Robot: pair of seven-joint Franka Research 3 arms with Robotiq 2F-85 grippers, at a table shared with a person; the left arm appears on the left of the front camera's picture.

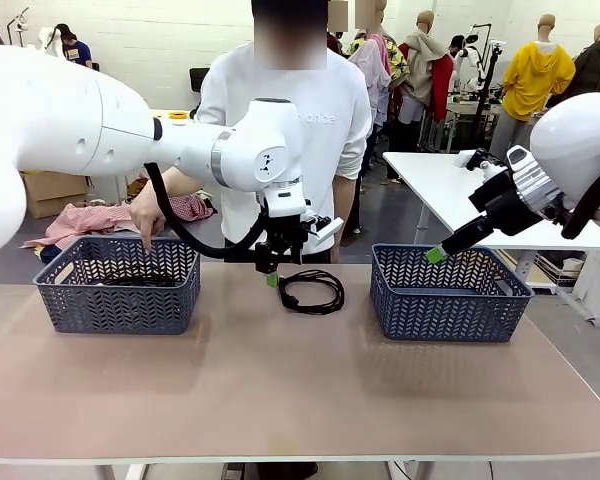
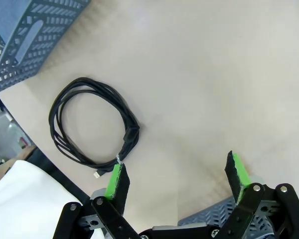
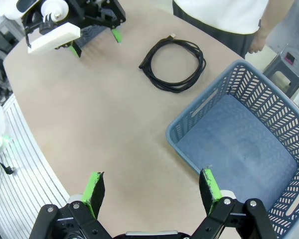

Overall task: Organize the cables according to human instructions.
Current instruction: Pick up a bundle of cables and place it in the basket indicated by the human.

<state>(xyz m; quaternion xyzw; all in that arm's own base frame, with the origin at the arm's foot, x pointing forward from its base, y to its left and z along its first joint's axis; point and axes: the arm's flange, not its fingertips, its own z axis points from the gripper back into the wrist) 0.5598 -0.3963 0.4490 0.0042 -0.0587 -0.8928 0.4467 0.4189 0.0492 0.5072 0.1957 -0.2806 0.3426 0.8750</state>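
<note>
Two blue baskets stand on the tan surface, one at each side, and I am looking across it at a person in a white top. Starting at the left, the left basket has dark coiled cable lying in its bottom; how many coils are in there I cannot tell. The person's hand hangs over that basket's far rim with a finger pointing down into it.

Moving toward the middle, the left tool hovers well above the surface near the far edge, its green pads spread wide apart with nothing between them. In the left wrist view the pads stand open over bare surface, and the loose cable coil lies just beyond one of them, not touched.

That single coil lies flat on the surface just right of the left tool, between the two baskets, its plug end tucked against the loop.

Further right stands the right basket, with no cable inside it. The right tool hangs above the middle of its far rim, angled down toward the surface. In the right wrist view its green pads are well apart and hold nothing, with the basket below.
</note>
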